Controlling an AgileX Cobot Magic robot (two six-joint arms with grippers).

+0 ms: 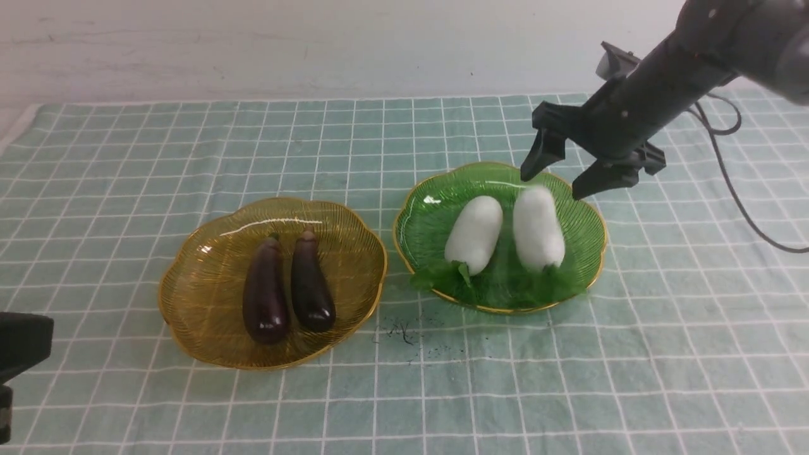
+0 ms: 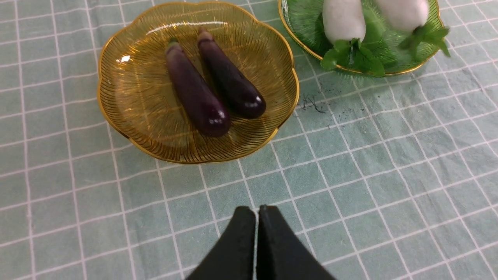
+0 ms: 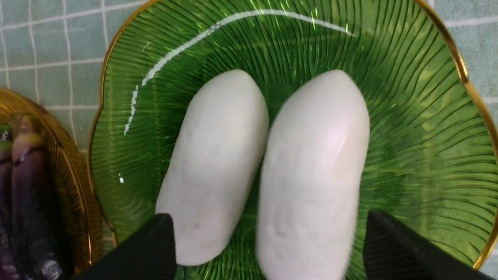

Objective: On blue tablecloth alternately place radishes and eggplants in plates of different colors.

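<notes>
On the blue tablecloth [image 1: 126, 158] an amber plate [image 1: 202, 265] holds two eggplants [image 1: 266, 294] [image 1: 311, 284] side by side. A green plate [image 1: 581, 221] holds two radishes [image 1: 475, 234] [image 1: 538, 229] with their leaves toward me. My right gripper [image 1: 550, 186] is open over the far end of the right radish [image 3: 311, 175], with one finger on each side of it and a gap showing. The right radish looks blurred. My left gripper [image 2: 256, 208] is shut and empty, high over bare cloth on the near side of the amber plate [image 2: 128, 116].
Part of my left arm [image 1: 19, 344] shows at the lower left edge of the front view. A small dark smudge [image 1: 401, 332] marks the cloth between the plates. A pale wall [image 1: 316, 44] runs behind the cloth's far edge.
</notes>
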